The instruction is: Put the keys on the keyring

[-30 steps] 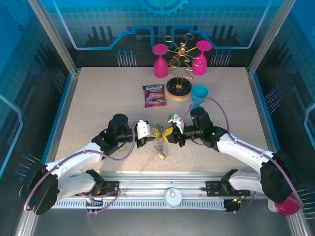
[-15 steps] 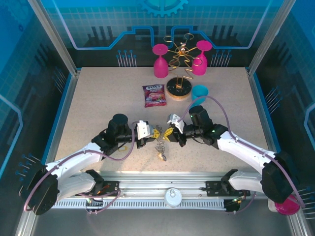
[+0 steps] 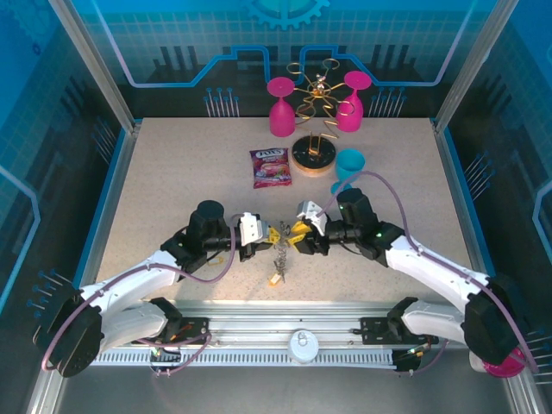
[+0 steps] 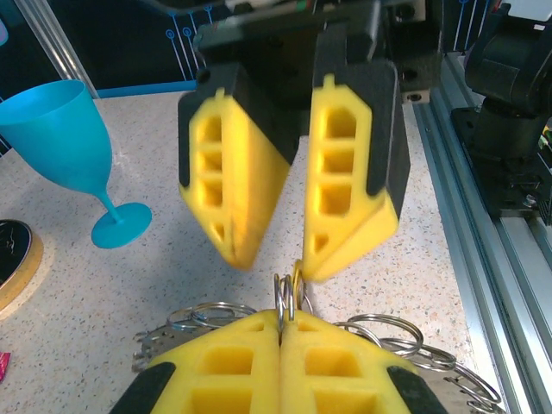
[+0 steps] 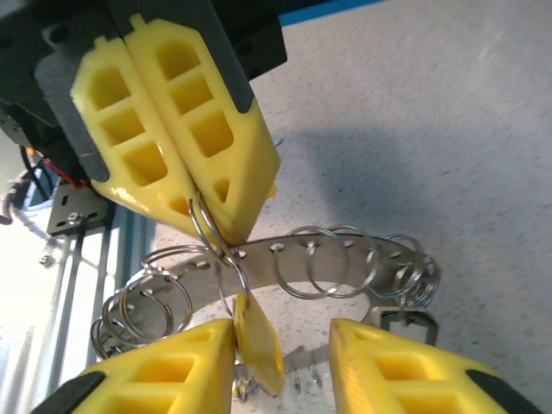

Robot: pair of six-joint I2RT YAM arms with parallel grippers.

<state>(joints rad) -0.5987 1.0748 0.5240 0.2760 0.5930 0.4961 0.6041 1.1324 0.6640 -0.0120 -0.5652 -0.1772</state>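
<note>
While my left gripper (image 3: pixel 269 233) clamps a wire loop (image 4: pixel 282 297) of the keyring (image 5: pixel 345 252), raised above the table (image 3: pixel 172 190), a yellow key (image 5: pixel 259 345) seems threaded on it. My right gripper (image 5: pixel 280 328) stands open around that key; whether more keys are left to add, I cannot tell.

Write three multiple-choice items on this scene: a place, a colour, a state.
1. The candy packet lies: A left of the rack base; B in a goblet; C between the grippers.
2. The goblet nearest the right gripper is: A pink; B blue; C white.
3. The left gripper is: A open; B shut on a loop of the keyring; C holding a goblet.
Answers: A, it lies left of the wooden base; B, the blue one stands just beyond that gripper; B, it is closed on a wire loop.
</note>
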